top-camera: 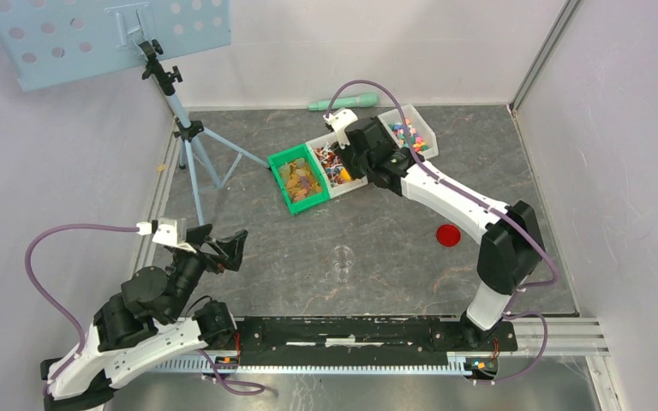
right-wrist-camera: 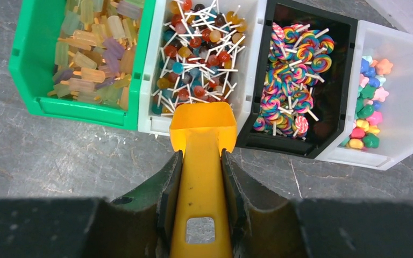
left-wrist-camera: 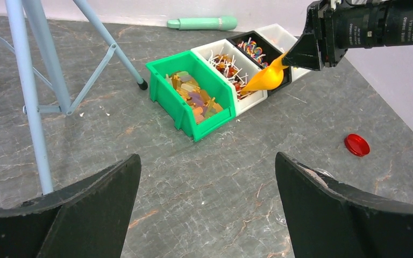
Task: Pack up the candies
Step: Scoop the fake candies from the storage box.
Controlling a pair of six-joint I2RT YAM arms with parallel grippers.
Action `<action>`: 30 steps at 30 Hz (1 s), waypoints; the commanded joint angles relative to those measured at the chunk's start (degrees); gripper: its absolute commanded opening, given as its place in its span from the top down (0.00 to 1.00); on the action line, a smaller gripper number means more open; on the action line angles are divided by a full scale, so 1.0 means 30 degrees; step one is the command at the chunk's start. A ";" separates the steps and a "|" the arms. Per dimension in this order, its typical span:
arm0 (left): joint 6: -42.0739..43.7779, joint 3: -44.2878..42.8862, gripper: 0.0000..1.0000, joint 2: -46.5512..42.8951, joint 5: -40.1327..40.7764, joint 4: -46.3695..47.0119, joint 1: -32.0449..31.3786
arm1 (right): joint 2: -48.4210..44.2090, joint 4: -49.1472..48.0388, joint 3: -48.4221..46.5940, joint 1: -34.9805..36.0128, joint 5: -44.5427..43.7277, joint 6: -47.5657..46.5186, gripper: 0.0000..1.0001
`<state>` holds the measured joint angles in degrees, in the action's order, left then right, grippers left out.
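Candies are all at the far side of the table, sorted into a row of four bins. There are popsicle shapes in the green bin, ball lollipops in the white bin, swirl lollipops in the black bin and little star-ish gummies in the clear bin.

Your right fingers are closed partway, clamped on the handle of the yellow scoop. Its mouth sits right at the white bin's near wall. Your left fingers are spread wide with nothing in them, high over the near-left of the table.

My take for the scoop-in: nose it down and push low under the pile, then come up slow and level. Those sticks look like they'd tangle and drag extras over the edge. Also watch that the lip doesn't catch the wall and shove the whole row.

The right wrist view nails what's in each bin and shows the handle centred in the grip, but it tells you nothing about height. The left wrist view gives you the side-on tilt of the scoop. The top and left wrist views both show the red lid and what looks like a clear jar mid-table, which is probably your drop-off.
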<state>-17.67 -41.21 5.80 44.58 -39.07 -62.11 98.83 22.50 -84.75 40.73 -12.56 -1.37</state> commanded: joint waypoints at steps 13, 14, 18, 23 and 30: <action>0.0882 -0.0025 0.00 0.0835 0.0433 0.0640 0.0004 | 0.2258 -0.3056 -0.0459 -0.0686 0.0951 -0.0190 1.00; 0.0841 -0.0032 0.00 0.0850 0.0430 0.0606 -0.0008 | 0.2159 -0.3411 0.0009 -0.0692 0.0870 -0.0161 1.00; 0.0818 -0.0003 0.00 0.0819 0.0575 0.0657 -0.0004 | 0.1480 -0.5029 0.2218 -0.0702 0.0771 -0.0103 1.00; 0.0828 0.0023 0.00 0.0863 0.0596 0.0649 0.0004 | 0.0552 -0.7607 0.4709 -0.0702 0.0931 -0.0060 1.00; 0.0793 0.0011 0.00 0.0769 0.0697 0.0638 -0.0005 | -0.0288 -1.0286 0.7203 -0.0688 0.0934 -0.0240 1.00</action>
<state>-17.65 -41.17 7.51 44.97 -38.87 -62.11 99.42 -4.95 -67.33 38.85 -10.72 -1.80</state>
